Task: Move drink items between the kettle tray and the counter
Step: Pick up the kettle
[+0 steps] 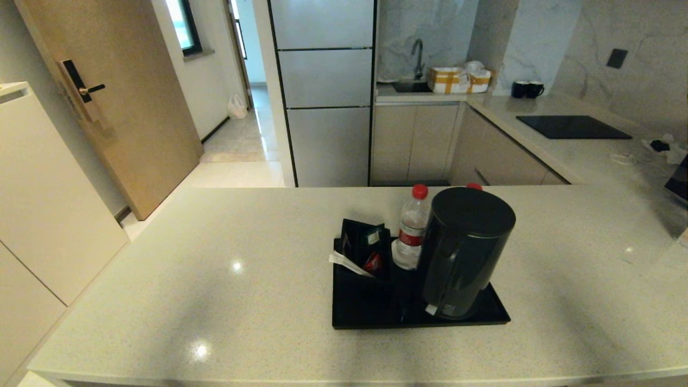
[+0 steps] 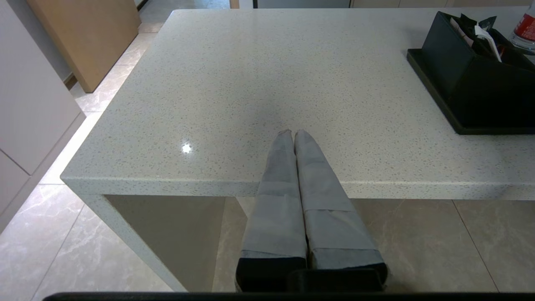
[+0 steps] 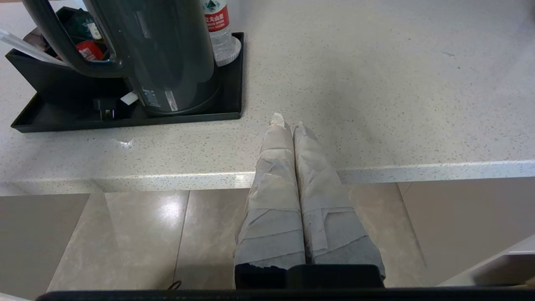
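Both arms sit low at the near edge of the bench (image 1: 215, 279), out of the head camera's sight. The left pincer (image 2: 292, 133) is pressed together, its taped fingers (image 2: 278, 184) touching along their length and holding nothing, its tip hanging just over the near edge of the bench. The tray (image 2: 434, 94) lies well apart from it, off towards the robot's right. The right pincer (image 3: 286, 123) is likewise closed tight and empty, poised just over the bench's near edge, and the tray's near corner (image 3: 234, 113) is close by it.

On that black tray (image 1: 376, 317) the kettle (image 1: 462, 252) stands upright on the right-hand part, tall, dark grey, its loop handle (image 3: 62, 46) turned towards the robot's left. Just beside it, at the back of the tray, a small clear bottle (image 1: 411, 228) with a red cap and red-white label stands upright on a little white saucer (image 3: 228, 54). A second red cap (image 1: 474, 186) peeps over the kettle's lid from behind. On the tray's left part sits a black box of sachets (image 1: 363, 252). A plug (image 3: 104, 109) lies on the tray in front of the box.

The bench is pale, speckled, glossy stone, catching ceiling lights. Beyond it: pale floor tiles, a wooden door (image 1: 113, 107) with a handle at the left, tall grey cabinet fronts (image 1: 322, 91), a sink with a tap (image 1: 416, 59), a black hob (image 1: 572, 127) on the side counter and two dark mugs (image 1: 527, 89) by the marble wall.
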`<state>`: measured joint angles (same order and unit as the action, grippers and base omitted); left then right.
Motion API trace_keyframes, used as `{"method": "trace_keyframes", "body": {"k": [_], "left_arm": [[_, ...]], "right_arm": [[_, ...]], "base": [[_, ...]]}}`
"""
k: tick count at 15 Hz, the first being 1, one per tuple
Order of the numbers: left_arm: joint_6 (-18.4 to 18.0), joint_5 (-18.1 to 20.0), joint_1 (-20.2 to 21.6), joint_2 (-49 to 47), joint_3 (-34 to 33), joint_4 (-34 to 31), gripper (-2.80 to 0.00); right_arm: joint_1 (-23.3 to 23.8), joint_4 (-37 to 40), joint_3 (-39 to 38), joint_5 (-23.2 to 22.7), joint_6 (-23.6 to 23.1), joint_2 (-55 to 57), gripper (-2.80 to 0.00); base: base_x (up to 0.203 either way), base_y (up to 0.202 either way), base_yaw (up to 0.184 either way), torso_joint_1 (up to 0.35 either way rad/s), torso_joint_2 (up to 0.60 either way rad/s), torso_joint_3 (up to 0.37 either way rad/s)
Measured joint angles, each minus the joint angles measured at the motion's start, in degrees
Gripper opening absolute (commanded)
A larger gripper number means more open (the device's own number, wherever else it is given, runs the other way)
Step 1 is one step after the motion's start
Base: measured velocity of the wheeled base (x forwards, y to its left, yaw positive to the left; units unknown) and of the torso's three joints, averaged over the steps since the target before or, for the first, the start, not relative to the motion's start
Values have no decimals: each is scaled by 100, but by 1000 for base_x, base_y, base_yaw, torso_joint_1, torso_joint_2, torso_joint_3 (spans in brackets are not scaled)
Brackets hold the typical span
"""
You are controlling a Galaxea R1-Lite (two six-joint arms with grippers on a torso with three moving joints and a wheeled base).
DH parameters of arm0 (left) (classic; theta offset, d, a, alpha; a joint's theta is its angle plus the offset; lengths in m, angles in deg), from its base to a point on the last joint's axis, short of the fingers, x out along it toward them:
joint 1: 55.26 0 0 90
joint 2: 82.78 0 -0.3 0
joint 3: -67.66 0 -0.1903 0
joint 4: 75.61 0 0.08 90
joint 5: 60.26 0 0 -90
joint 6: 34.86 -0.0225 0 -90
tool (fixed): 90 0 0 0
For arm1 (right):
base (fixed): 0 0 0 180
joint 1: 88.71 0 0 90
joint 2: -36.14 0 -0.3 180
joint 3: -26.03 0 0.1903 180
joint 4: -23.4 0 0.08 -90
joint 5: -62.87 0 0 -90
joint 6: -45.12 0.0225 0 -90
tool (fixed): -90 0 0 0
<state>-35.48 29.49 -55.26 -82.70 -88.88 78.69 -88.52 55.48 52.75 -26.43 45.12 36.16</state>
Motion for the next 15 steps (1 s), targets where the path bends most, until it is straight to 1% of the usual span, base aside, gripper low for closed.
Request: {"method": "trace_keyframes", "body": {"k": [4, 8, 9, 10, 12, 13, 15], "left_arm": [[0, 0, 0, 0, 0, 0, -280], [2, 2, 0, 0, 0, 0, -280], [2, 2, 0, 0, -2, 0, -280], [0, 0, 0, 0, -2, 0, -280], [0, -2, 0, 0, -2, 1, -280], [2, 0, 0, 0, 0, 2, -280], [0, 0, 0, 0, -2, 2, -280]], "right_arm": [[0, -24, 2, 1, 0, 0, -280], [0, 127, 145, 26, 10, 75, -280], [0, 102, 384, 30, 114, 245, -280], [0, 56, 810, 19, 330, 515, -280], [-5, 118, 1908, -49, 814, 1195, -280], [-17, 367, 2419, -166, 1033, 1545, -280], [-32, 1317, 3092, -754, 1281, 2068, -280]], "base": [[0, 0, 0, 0, 0, 0], [0, 0, 0, 0, 0, 0], [0, 0, 0, 0, 0, 0], [0, 0, 0, 0, 0, 0], [0, 0, 0, 0, 0, 0], [0, 0, 0, 0, 0, 0], [0, 0, 0, 0, 0, 0]]}}
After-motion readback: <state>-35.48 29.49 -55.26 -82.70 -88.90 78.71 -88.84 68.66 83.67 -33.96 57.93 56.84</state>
